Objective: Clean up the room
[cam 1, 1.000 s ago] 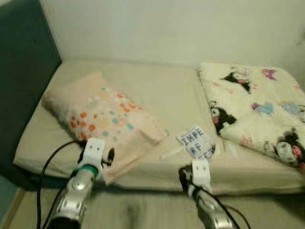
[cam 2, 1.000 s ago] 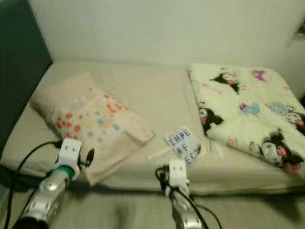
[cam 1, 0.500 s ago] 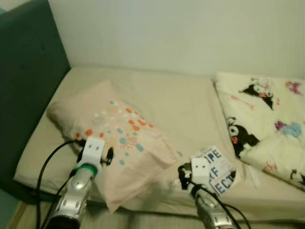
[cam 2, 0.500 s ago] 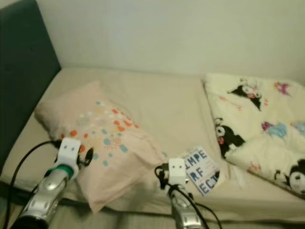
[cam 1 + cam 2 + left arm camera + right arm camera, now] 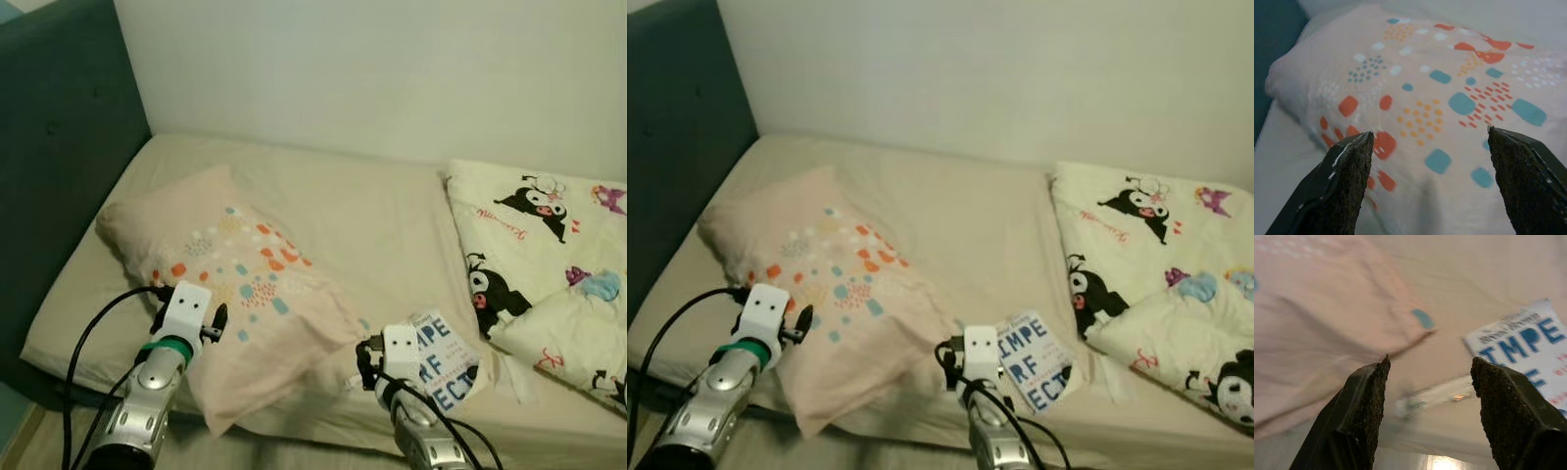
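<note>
I see a bed [image 5: 372, 215] with a beige sheet filling most of the head view, with a dark teal headboard [image 5: 59, 147] at the upper left. A pink pillow [image 5: 240, 284] with orange and teal dots lies at centre left, its lower corner hanging over the bed's front edge. A white book [image 5: 443, 357] with blue letters sits at the lower centre right by that edge, and a small clear wrapper [image 5: 1435, 396] lies just beside it, between book and pillow. A cartoon-print blanket [image 5: 549, 255] is bunched at the right.

My left gripper [image 5: 1427, 183] hovers over the pillow's near end, jaws spread wide, holding nothing. My right gripper [image 5: 1427, 404] hovers above the wrapper, jaws also released and empty.
</note>
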Controlling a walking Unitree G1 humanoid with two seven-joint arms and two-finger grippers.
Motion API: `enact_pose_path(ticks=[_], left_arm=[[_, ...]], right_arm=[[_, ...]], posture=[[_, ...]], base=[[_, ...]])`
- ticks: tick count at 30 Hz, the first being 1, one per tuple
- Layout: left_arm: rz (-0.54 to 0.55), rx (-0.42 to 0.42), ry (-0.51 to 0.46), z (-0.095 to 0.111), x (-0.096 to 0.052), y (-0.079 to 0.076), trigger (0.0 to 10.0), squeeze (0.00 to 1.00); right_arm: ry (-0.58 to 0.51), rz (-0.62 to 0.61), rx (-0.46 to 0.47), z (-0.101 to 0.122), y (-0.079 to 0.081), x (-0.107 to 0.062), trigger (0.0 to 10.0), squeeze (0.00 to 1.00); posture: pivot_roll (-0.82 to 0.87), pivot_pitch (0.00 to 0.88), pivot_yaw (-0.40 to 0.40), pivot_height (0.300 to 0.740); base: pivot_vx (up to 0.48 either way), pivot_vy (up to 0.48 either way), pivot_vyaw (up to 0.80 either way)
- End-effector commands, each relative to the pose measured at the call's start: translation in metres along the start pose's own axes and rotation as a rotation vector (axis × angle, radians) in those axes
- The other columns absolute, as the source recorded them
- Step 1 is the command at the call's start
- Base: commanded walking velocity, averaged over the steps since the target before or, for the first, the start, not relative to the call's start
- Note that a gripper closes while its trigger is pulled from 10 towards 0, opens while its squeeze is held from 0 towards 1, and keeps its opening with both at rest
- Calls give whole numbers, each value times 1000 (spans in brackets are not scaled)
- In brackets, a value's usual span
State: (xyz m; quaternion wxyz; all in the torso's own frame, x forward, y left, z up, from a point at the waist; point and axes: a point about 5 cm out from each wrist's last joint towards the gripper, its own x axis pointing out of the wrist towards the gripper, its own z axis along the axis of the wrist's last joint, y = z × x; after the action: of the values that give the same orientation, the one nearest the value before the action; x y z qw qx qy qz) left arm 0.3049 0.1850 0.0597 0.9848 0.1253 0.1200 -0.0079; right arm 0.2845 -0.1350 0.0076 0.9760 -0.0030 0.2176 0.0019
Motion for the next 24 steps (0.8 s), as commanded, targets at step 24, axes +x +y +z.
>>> enact_pose_path(ticks=[24], left_arm=[[-13, 31, 13, -6, -3, -7, 10000, 0]], right_arm=[[20, 67, -66, 2, 4, 5, 10000, 0]], posture=[[115, 0, 12, 690]], base=[[0, 0, 0]])
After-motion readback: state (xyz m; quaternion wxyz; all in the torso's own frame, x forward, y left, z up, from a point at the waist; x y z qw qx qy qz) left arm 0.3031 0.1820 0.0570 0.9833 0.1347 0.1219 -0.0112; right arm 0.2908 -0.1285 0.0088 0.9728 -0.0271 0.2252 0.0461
